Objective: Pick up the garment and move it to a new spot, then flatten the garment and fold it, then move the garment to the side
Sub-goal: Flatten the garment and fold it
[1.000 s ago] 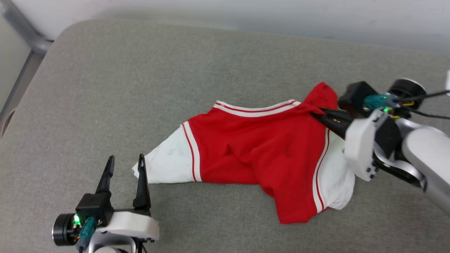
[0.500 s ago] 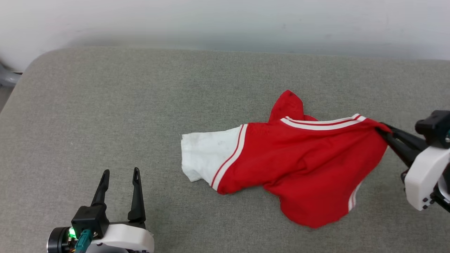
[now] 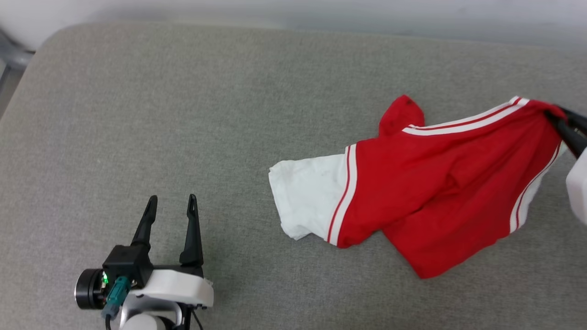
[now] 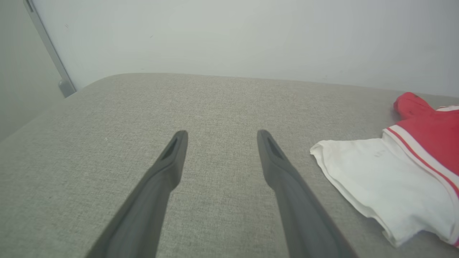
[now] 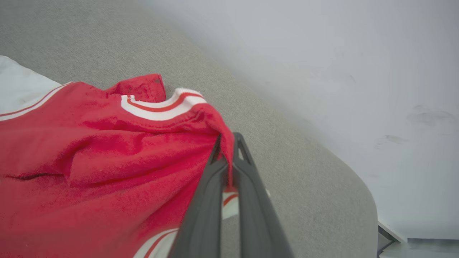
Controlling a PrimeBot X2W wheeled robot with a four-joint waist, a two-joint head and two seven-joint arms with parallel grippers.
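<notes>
The garment (image 3: 435,192) crumpled on grey upholstered surface (image 3: 183,114), pale wall (image 4: 251,36) behind.

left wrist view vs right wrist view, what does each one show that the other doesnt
Left wrist view, not the right: the left gripper, open above the cushion, and a grey bar at the upper left.
Right wrist view, not the left: the right gripper, shut on a red edge of the garment beside its striped trim.
Both: the garment with a white sleeve, the grey cushion, and the pale wall.
</notes>
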